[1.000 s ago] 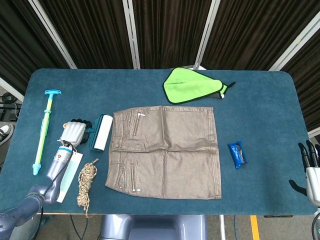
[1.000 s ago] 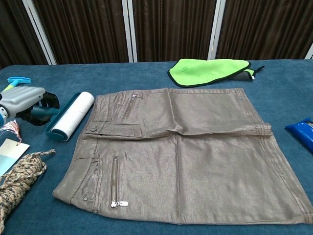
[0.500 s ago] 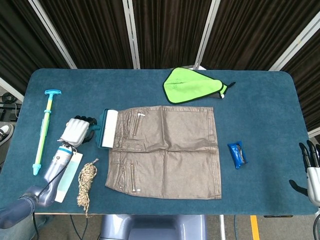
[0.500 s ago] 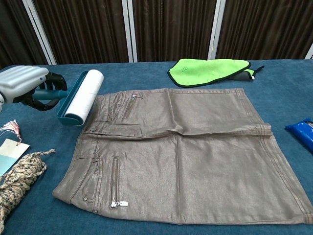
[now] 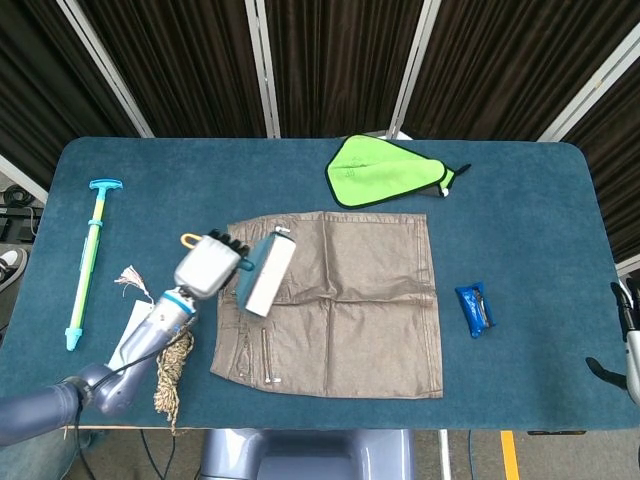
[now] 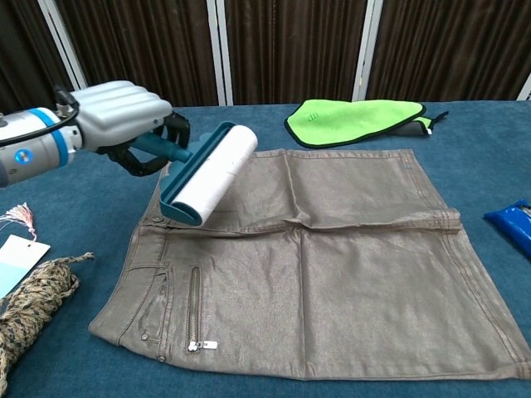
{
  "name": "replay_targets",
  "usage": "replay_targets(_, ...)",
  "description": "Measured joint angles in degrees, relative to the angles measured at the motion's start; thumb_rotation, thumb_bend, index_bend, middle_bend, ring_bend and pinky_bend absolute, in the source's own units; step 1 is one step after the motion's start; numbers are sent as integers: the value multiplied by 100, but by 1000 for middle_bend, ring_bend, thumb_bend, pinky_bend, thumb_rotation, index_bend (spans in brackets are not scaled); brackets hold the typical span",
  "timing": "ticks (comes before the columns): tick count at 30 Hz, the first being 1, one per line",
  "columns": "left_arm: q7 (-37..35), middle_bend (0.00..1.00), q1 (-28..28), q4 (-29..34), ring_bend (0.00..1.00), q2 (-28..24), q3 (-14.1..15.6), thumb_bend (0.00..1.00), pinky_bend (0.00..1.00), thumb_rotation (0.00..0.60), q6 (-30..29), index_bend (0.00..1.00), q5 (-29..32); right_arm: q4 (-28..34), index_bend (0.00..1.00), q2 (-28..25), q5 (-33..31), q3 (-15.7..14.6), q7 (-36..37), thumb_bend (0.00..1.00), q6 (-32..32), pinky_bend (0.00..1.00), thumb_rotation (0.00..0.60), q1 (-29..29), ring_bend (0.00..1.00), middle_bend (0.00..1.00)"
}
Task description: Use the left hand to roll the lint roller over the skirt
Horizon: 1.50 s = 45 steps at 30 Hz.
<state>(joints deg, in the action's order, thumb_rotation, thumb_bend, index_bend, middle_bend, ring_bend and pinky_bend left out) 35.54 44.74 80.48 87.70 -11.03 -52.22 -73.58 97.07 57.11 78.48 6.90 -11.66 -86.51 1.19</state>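
Left hand (image 6: pixel 124 112) grips lint roller (image 6: pixel 207 174) over skirt (image 6: pixel 332 265) — green cloth (image 6: pixel 357 118), rope (image 6: pixel 33 311) nearby.

White lint roller (image 6: pixel 209 172), teal frame, over flat grey-brown skirt (image 6: pixel 348 274), waistband end.

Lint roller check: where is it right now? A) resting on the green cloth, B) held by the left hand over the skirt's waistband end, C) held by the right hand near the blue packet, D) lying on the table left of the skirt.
B: the left hand grips the handle of the lint roller, whose white roll sits over the waistband end of the skirt.
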Motion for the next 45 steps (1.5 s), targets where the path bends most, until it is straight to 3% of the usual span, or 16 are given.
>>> replay_targets(9, 2032, 518, 956, 529, 411, 431, -125, 894, 487, 600, 398, 690, 1635, -18, 0, -62, -122, 52, 130, 0, 53, 0, 600, 22, 0, 0)
replay_targets(15, 2641, 521, 1416, 538, 412, 903, 45, 896, 488, 600, 355, 694, 2377, -36, 0, -57, -112, 39, 112, 0, 73, 0, 600, 41, 0, 0)
replay_targets(26, 2968, 533, 1660, 272, 418, 1066, 410, 916, 493, 600, 212, 721, 2801, -20, 0, -48, -96, 17, 88, 0, 77, 0, 600, 53, 0, 0)
replay_targets(35, 3201, 535, 1699, 396, 418, 581, 700, 924, 493, 600, 13, 721, 3141, 2, 0, -64, -82, 7, 111, 0, 53, 0, 600, 47, 0, 0)
replay_targets(45, 2801, 534, 1467, 303, 419, -54, 1107, 926, 494, 600, 0, 721, 3336, 55, 0, -51, -5, -24, 19, 0, 12, 0, 600, 50, 0, 0)
